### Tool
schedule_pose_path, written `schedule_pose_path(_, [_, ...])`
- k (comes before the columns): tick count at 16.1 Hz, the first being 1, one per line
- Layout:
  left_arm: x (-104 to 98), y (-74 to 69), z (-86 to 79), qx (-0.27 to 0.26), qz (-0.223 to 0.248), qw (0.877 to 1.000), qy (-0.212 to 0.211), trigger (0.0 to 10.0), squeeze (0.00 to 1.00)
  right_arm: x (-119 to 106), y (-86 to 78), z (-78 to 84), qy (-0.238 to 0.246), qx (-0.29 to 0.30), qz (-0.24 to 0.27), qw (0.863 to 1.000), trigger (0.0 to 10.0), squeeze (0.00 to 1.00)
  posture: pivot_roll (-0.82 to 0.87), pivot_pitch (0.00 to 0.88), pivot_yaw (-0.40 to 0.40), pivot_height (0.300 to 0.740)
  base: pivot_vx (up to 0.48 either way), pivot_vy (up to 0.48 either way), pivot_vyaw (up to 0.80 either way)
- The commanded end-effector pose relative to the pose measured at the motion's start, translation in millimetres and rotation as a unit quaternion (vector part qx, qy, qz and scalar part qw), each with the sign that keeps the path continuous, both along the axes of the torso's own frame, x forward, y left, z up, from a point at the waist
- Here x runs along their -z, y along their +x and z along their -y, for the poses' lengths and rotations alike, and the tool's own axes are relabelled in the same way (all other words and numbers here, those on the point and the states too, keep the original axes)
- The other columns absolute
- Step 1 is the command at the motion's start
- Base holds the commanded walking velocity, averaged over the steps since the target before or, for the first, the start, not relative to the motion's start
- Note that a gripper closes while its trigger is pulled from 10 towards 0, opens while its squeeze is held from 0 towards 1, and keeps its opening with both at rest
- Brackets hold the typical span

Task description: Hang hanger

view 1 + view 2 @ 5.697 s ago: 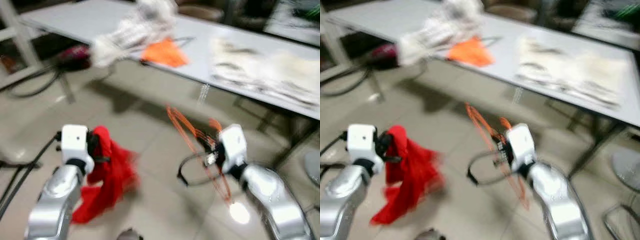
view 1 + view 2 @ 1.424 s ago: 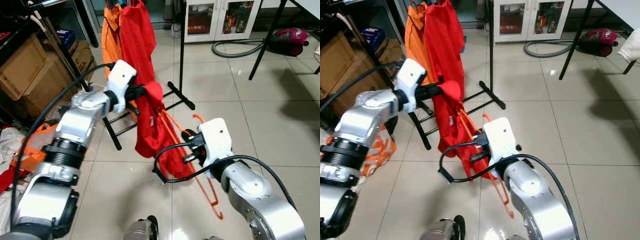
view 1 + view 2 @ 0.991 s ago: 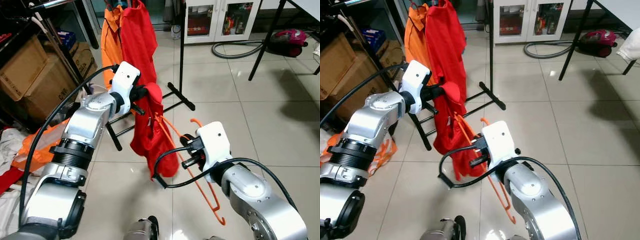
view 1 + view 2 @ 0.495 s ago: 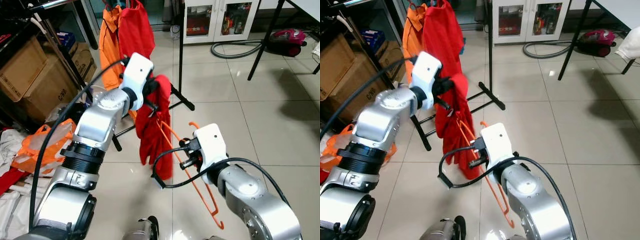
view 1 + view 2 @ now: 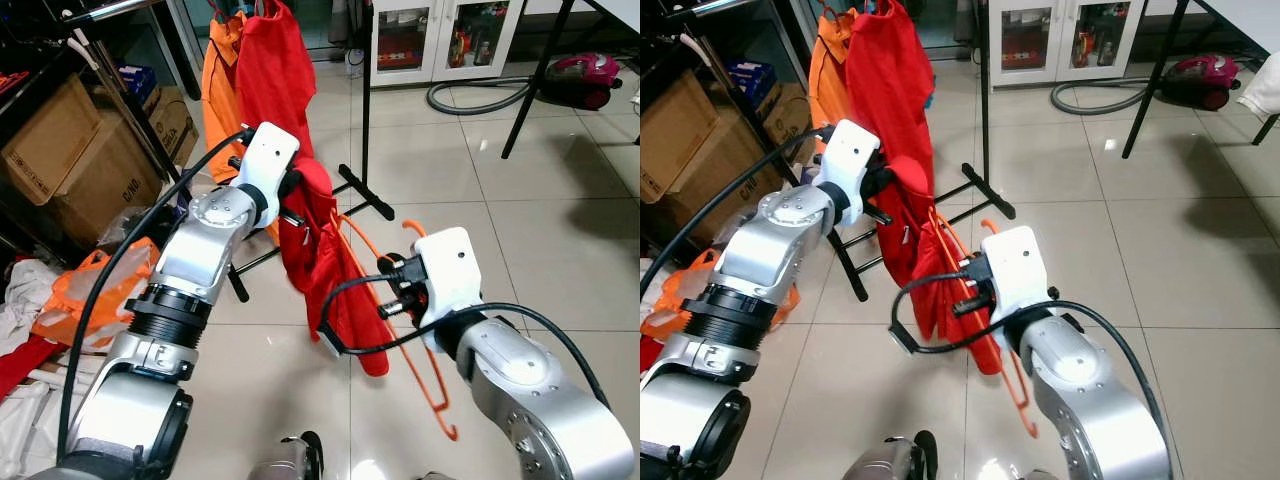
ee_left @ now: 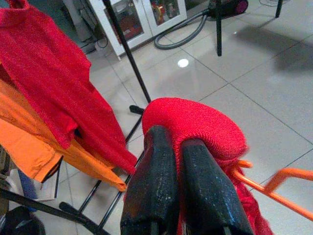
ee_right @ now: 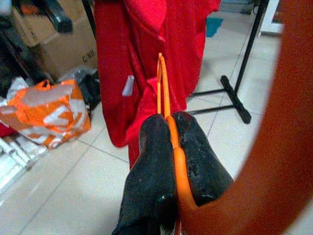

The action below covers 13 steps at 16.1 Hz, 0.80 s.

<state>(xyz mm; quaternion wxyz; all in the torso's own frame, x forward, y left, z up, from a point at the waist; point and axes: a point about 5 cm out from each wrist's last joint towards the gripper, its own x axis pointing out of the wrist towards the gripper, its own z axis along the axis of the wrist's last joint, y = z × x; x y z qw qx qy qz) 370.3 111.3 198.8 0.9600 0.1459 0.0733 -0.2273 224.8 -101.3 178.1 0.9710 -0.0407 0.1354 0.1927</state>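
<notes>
cardboard boxes [image 5: 70, 150] | vacuum cleaner [image 5: 583, 80] | glass-door cabinet [image 5: 440, 35]

**A cluttered storeroom-cum-laundry corner in a lived-in home**

Pale glossy floor tiles [image 5: 560, 220] run through a room that serves for storage and clothes care. A black garment rack [image 5: 362, 110] stands on the tiles with a red top [image 5: 272, 75] and an orange top [image 5: 220, 85] hanging from it. Beside it, cardboard boxes [image 5: 60, 150] sit on the tiles, and loose clothes and an orange bag [image 5: 85, 295] lie heaped on the floor. Further back stand a white glass-fronted cabinet [image 5: 440, 40] holding small items, a maroon vacuum cleaner [image 5: 580, 80] with its grey hose [image 5: 470, 100] coiled on the tiles, and black table legs [image 5: 530, 80]
</notes>
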Motion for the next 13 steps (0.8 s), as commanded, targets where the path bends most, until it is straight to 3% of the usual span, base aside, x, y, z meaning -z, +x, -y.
schedule_pose_path(1, [-10,2.7,-1.8,-0.006,0.017,1.0,-0.002,10.0,0.0,-5,0.1,-4.2,0.008,-0.006,0.006,1.0,10.0,0.0,0.02,0.121,0.173,0.74,0.0,0.0,0.0])
schedule_pose_path(4, [-9,5.2,1.4,-0.015,0.006,1.0,-0.02,10.0,0.0,-2,-8.3,-22.6,0.022,-0.062,-0.012,0.998,10.0,0.0,0.04,0.124,0.181,0.74,0.0,0.0,0.0])
schedule_pose_path(9, [-15,10.3,-4.1,-0.029,0.004,0.999,-0.027,10.0,0.0,2,-11.6,-15.2,0.006,-0.053,-0.024,0.998,10.0,0.0,0.04,0.122,0.198,0.74,0.0,0.0,0.0])
schedule_pose_path(13, [-21,7.3,0.2,-0.019,-0.006,0.999,-0.044,10.0,0.0,-1,-4.4,-16.6,0.015,-0.04,-0.014,0.999,10.0,0.0,0.05,0.119,0.198,0.74,0.0,0.0,0.0])
